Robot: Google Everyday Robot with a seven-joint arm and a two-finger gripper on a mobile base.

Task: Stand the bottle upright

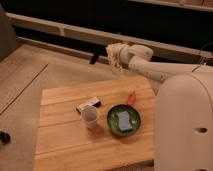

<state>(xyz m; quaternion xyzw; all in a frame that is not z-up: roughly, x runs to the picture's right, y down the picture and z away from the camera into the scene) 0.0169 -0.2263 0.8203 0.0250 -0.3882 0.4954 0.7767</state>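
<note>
Shut, hand [116, 64] holds bottle [132, 98].

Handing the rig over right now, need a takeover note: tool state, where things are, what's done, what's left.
Tool: shut, raised above the table's far edge, touching nothing on it.
Bottle: looks to be the clear item held in the shut gripper; details hard to make out.
Cup and flat box sit mid-table, away from it.
Done: the bottle is grasped, not yet stood on the table.
Left: lower, stand the bottle up, release.
</note>
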